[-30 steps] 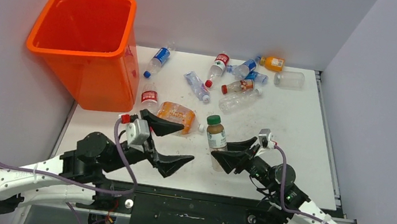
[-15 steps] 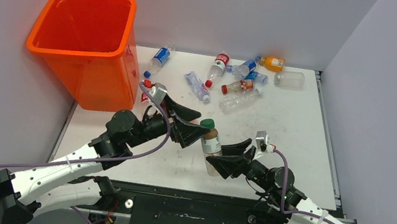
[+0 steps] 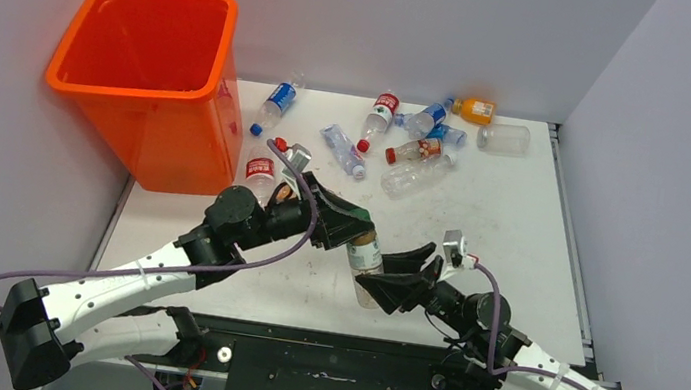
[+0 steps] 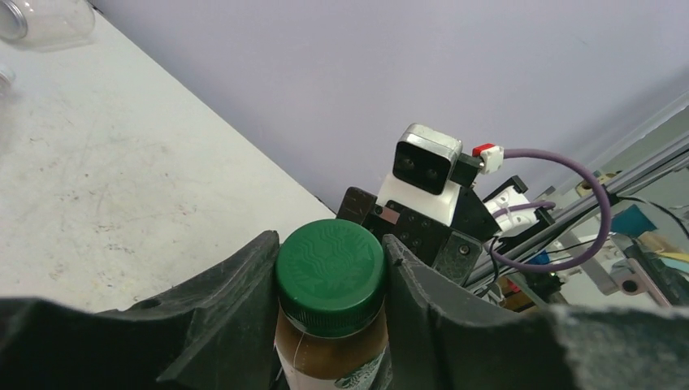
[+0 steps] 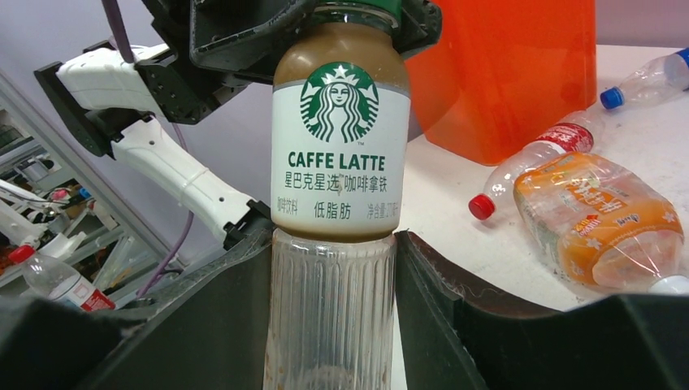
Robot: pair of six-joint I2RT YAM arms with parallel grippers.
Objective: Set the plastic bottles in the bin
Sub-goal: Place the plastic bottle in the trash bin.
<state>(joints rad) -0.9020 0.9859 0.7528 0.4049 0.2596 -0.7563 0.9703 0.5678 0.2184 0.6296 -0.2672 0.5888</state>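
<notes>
The left gripper (image 3: 358,229) is clenching on the green-capped clear plastic bottle (image 3: 366,256). In the left wrist view its black fingers (image 4: 244,292) are pressing against opposite sides of the green cap. The right gripper (image 3: 377,280) is grasping the same bottle lower down, its jaws squeezing the ribbed clear base just below the white coffee label. The bottle is standing roughly upright between the two arms, over the near middle of the white table (image 3: 506,246). Its base is well clear of the table. The tall bright-orange plastic bin (image 3: 128,89) is sitting at the far left. A crushed orange-tinted plastic bottle (image 5: 601,223) and a red-capped clear plastic bottle (image 5: 528,158) are lying just beside each other near the bin. More small plastic bottles (image 3: 409,138) are lying scattered along the far side.
</notes>
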